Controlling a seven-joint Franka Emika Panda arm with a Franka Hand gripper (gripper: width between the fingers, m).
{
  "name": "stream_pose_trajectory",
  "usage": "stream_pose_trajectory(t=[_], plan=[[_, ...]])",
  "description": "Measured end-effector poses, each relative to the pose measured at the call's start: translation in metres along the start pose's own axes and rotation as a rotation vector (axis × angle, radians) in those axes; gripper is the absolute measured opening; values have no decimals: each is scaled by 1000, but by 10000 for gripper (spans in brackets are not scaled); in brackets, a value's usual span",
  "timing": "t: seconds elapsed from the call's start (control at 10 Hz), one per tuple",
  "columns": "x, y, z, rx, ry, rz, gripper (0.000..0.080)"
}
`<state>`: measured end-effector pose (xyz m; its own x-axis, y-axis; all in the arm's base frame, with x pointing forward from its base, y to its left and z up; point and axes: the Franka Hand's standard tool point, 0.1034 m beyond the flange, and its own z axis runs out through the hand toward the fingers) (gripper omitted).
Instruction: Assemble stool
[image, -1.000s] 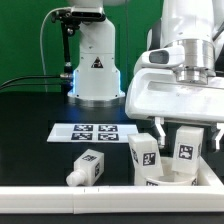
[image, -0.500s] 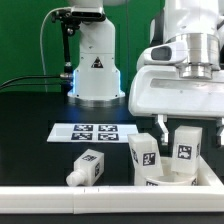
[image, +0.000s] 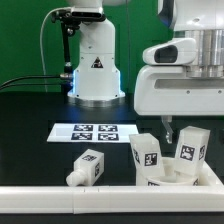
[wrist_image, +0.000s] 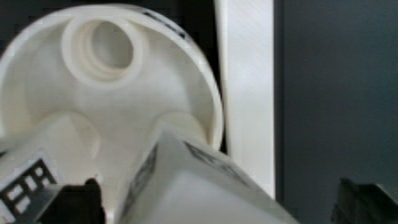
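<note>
Stool seat (image: 170, 178) lies on the surface (image: 30, 130) with two legs (image: 146, 155) standing on it, seemingly fitted; a third leg (image: 88, 167) lies loose nearby, still to go on. Fingers (image: 168, 128) hang apart, empty, above.

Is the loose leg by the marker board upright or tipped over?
Tipped over. The leg lies on its side, narrow end toward the exterior view's left.

Stool bits are all plain white: the seat (wrist_image: 107, 90) and the legs (image: 88, 167), which carry black-and-white square tags. The marker board (image: 92, 131) is white with black tags too, on a black table (image: 30, 110). White arm (image: 185, 90), green backdrop (image: 20, 30).
</note>
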<state>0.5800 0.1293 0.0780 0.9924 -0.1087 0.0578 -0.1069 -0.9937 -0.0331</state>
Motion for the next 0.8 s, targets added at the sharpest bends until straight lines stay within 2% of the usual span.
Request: stream_pose_trajectory(t=[0.1, 0.4, 0.7, 0.8], plan=[[1, 1, 0, -1, 7, 12, 648], [8, 14, -4, 40, -10, 275, 648], [10, 15, -2, 35, 15, 297, 623], [10, 15, -2, 36, 15, 321, 450]])
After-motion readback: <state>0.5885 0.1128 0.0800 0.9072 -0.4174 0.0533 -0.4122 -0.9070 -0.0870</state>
